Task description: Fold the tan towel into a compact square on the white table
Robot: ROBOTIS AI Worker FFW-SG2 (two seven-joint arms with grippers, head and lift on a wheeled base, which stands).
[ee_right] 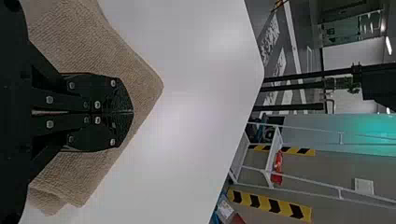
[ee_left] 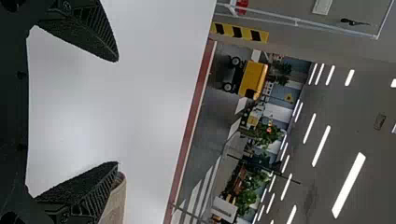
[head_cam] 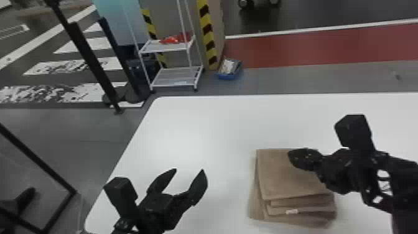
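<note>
Left fingers [head_cam: 198, 186] wide apart, right fingers [head_cam: 304, 158] seemingly together.

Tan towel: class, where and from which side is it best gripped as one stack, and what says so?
Probably mid-way along the left edge of the tan towel, coming low from the robot's left, one finger under all layers. That edge lies nearest the open left gripper; the near edge's layers are more widely staggered, so a pinch there might catch only some.
</note>
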